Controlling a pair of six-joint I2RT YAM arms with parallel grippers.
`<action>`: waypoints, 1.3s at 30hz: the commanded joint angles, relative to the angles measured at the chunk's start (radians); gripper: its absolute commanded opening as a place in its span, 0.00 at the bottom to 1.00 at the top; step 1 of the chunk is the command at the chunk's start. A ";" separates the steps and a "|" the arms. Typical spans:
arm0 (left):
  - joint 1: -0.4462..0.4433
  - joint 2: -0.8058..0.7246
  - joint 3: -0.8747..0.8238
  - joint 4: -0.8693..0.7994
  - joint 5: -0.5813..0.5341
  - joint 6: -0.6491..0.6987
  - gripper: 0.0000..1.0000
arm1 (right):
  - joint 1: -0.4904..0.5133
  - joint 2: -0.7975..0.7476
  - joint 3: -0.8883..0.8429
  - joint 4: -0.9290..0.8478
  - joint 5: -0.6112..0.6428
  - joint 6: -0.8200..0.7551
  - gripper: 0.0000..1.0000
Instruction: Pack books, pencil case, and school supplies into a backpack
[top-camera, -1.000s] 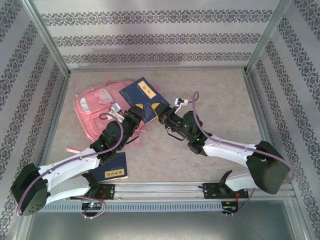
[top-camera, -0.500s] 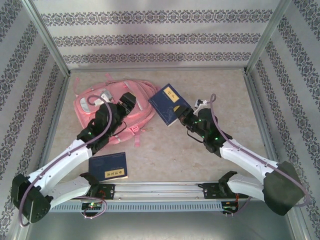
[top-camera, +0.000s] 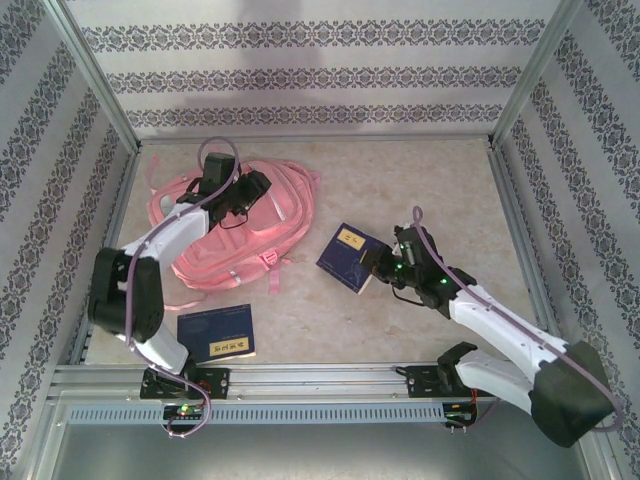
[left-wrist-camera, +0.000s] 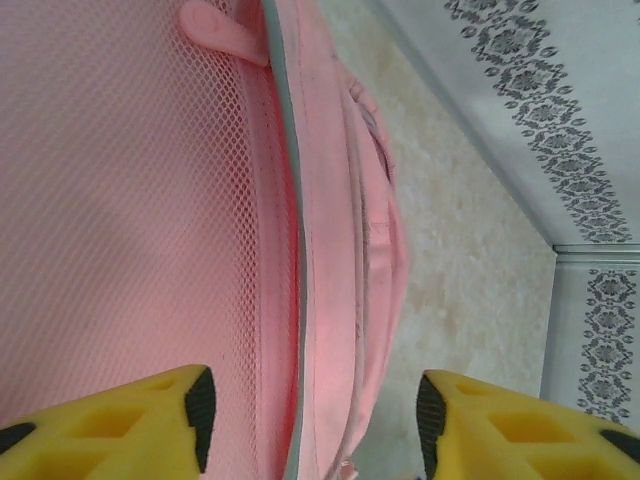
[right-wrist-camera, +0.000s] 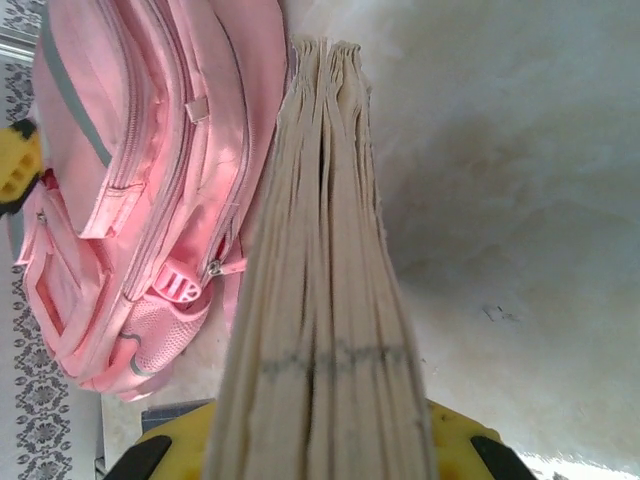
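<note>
When I checked the overhead view, the beige marbled table (top-camera: 430, 190) carried the large pink fabric backpack (top-camera: 250, 235) on its far left part, lying flat with its straps trailing toward the near edge. Over the backpack's far end hung the left gripper (top-camera: 258, 185). Through its wrist camera I saw the yellow fingers (left-wrist-camera: 190, 410) with black pads standing apart, clamped on nothing, and the bag's pink mesh panel and a grey-piped seam ran beneath the gap. Right of the backpack and clear of it, near the table's middle, was a navy blue book with a yellow title label (top-camera: 345, 255), pinched at its near right edge by the right gripper (top-camera: 377, 268). I could not tell whether it touched the table. From that wrist I looked along the book's cream page edges, squeezed between the two yellow fingers, with the backpack beyond on the left. A second navy blue book (top-camera: 215, 335) lay flat at the table's near edge, in front of the backpack and well apart from both grippers.
</note>
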 joint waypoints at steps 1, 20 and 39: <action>0.013 0.071 0.071 -0.001 0.138 0.028 0.48 | 0.003 -0.070 -0.014 -0.010 0.011 -0.038 0.00; -0.067 0.331 0.371 -0.194 0.252 0.195 0.00 | -0.057 -0.194 -0.002 -0.228 0.193 -0.159 0.00; -0.383 0.248 0.611 -0.695 0.291 0.614 0.00 | -0.082 -0.443 0.091 -0.592 0.566 -0.330 0.00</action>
